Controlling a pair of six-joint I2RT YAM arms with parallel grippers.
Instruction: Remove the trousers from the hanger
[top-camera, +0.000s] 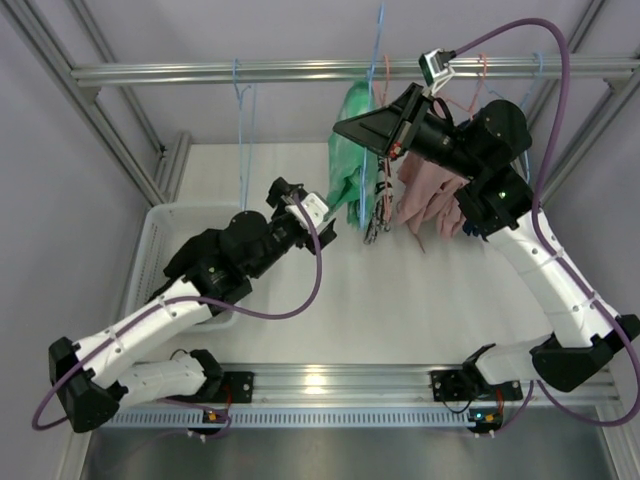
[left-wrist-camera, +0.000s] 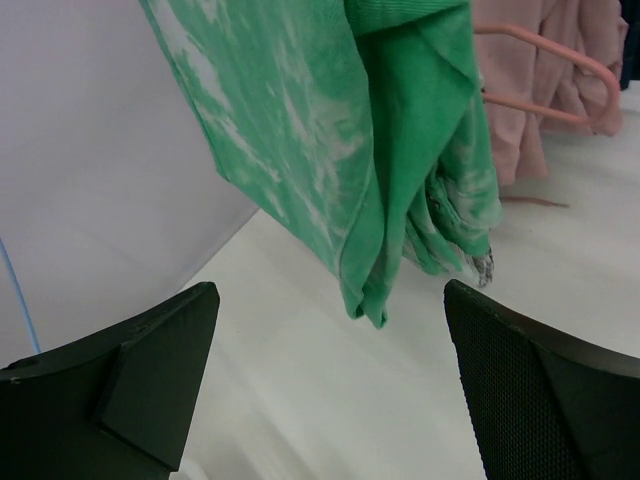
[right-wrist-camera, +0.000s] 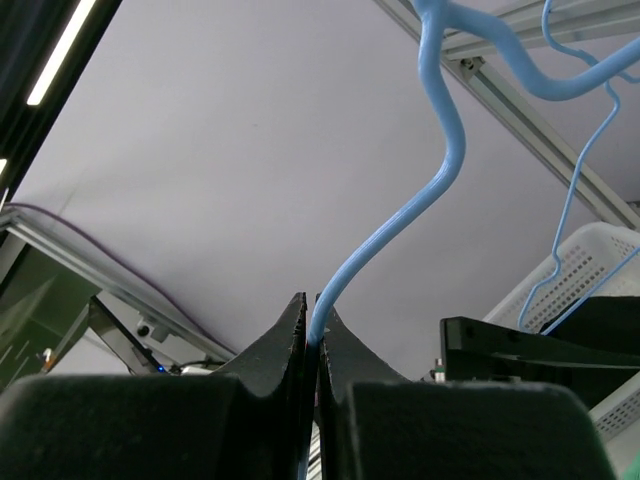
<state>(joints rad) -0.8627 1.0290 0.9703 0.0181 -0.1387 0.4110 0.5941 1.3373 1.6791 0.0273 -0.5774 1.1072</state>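
In the upper middle of the top view, the green trousers (top-camera: 350, 170) hang folded over a blue hanger (top-camera: 379, 60) hooked on the metal rail (top-camera: 200, 72) that crosses the frame. The right gripper (top-camera: 378, 128) reaches in from the right at the hanger's neck, just above the cloth. A pink garment (top-camera: 425, 190) hangs just right of the trousers. The left gripper (top-camera: 312, 208) sits lower and to the left, close to the trousers' hem, its jaws spread wide and holding nothing. A white basket (top-camera: 150, 235) lies at the left edge of the table, with an empty blue hanger (top-camera: 243, 110) on the rail above it.

In the left wrist view, the two fingers (left-wrist-camera: 150, 370) stand far apart along the bottom of the frame. The trousers fill the upper centre, their lower end hanging clear above the white table (left-wrist-camera: 560, 240). A pink hanger (left-wrist-camera: 560, 60) with the pink garment shows in the upper right.

In the right wrist view, the fingers (right-wrist-camera: 285, 350) at bottom centre are pressed together, pinching the neck of the blue hanger, which curves up to the rail in the upper right. The empty hanger and the basket show at the right edge.
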